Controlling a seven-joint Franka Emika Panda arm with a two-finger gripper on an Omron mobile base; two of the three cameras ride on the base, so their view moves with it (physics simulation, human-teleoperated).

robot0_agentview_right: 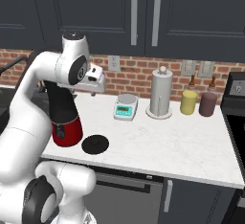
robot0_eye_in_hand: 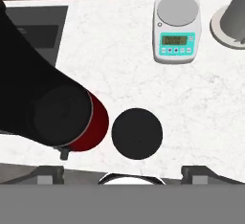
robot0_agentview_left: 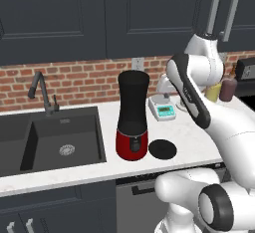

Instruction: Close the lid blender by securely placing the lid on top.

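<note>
The blender (robot0_agentview_left: 133, 115) stands on the white counter, a tall black jar on a glossy red base (robot0_agentview_right: 64, 131), with its top uncovered. The lid (robot0_agentview_left: 162, 149), a flat round black disc, lies flat on the counter just right of the base, near the front edge (robot0_agentview_right: 95, 145). My gripper (robot0_eye_in_hand: 122, 174) hangs high above the counter and looks straight down. It is open and holds nothing. In the hand view the lid (robot0_eye_in_hand: 137, 133) sits just above the fingertips (robot0_eye_in_hand: 48, 175), and the blender (robot0_eye_in_hand: 52, 108) leans in from the left.
A small white scale (robot0_agentview_right: 126, 107) with a teal display sits behind the lid. A paper-towel roll (robot0_agentview_right: 161, 94), a yellow bottle (robot0_agentview_right: 188, 102) and a dark red one (robot0_agentview_right: 207, 103) line the back wall. The dark sink (robot0_agentview_left: 60, 137) and faucet (robot0_agentview_left: 42, 92) lie left of the blender.
</note>
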